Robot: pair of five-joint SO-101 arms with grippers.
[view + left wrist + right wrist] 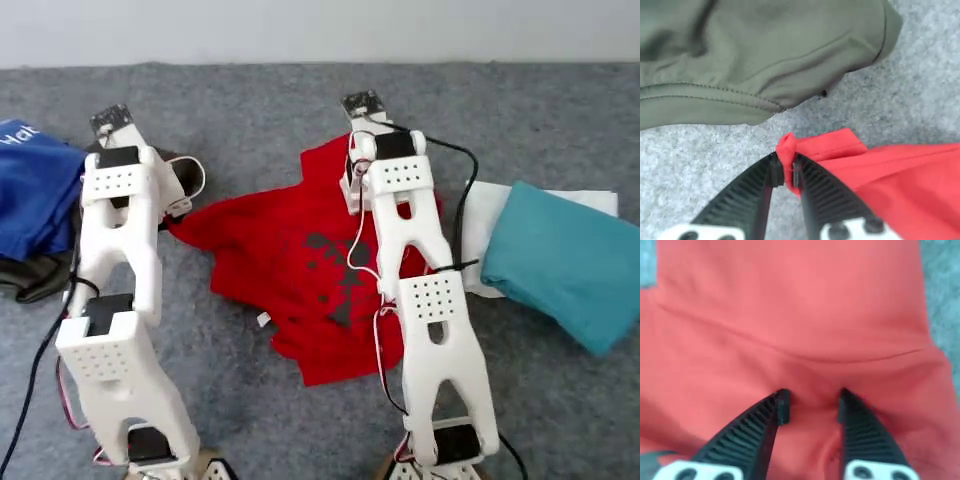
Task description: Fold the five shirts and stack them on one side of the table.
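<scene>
A red shirt [300, 270] with a dark print lies spread and crumpled in the middle of the grey table. In the left wrist view my left gripper [787, 171] is shut on the tip of the red shirt's sleeve [805, 147], just above the carpet-like surface. My right gripper [811, 402] stands open, its fingertips resting on the red shirt [790, 315] near its far edge, with fabric between the fingers. In the high view the right arm [400, 180] covers that part of the shirt.
An olive-green shirt [750, 50] lies just beyond the held sleeve. A blue shirt [30, 190] sits at the left edge over dark cloth [30, 278]. A teal shirt [565, 260] lies on a white one [478, 225] at the right.
</scene>
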